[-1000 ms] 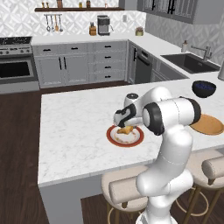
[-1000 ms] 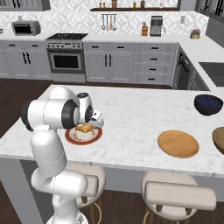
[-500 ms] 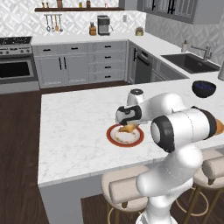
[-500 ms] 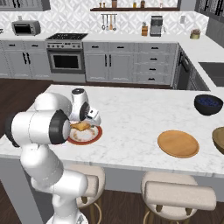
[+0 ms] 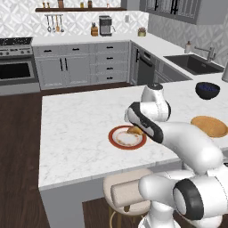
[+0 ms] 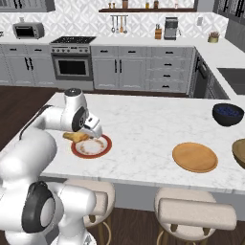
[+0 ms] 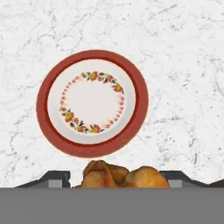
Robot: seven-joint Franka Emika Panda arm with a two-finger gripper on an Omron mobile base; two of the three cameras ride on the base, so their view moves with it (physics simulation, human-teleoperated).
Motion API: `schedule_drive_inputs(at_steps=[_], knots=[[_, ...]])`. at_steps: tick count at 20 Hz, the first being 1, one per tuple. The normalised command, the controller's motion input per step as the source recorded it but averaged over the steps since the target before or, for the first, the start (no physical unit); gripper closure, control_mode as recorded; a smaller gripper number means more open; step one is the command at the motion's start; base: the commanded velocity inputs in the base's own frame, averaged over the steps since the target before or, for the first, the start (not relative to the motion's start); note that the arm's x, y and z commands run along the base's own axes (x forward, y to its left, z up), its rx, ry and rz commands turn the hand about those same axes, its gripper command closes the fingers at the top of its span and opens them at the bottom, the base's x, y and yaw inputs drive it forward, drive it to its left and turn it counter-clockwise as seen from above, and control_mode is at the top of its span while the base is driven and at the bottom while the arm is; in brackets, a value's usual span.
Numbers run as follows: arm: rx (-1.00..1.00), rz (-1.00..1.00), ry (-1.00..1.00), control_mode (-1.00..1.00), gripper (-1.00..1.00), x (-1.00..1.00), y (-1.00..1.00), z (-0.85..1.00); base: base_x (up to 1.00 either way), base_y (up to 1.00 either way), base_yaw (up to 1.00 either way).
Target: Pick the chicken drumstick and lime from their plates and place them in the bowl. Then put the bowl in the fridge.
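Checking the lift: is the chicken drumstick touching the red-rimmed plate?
Apart. In the hand view the chicken drumstick sits between the fingers, and the whole red-rimmed plate lies bare beyond it.

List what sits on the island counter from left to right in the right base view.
Chicken drumstick held at the end effector → red-rimmed plate → wooden plate → dark blue bowl → wooden bowl at the right edge.

We see a home kitchen. Grey cabinets point(image 6: 119, 72), an oven point(image 6: 72, 64), a sink point(image 5: 191, 63) and bar stools point(image 6: 191, 210) surround a marble island counter point(image 5: 75, 129).
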Motion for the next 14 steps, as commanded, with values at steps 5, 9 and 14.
schedule_drive_inputs(at_steps=[5, 9, 14], knots=[[0.00, -0.03, 0.00, -1.00, 1.00, -1.00, 0.00, 0.67, 0.00, 0.00, 0.00], [-0.03, 0.00, 0.05, -1.00, 1.00, -1.00, 0.00, 0.51, 0.00, 0.00, 0.00], [-0.06, 0.00, 0.08, -1.00, 1.00, -0.75, -0.01, 0.02, 0.00, 0.00, 0.00]])
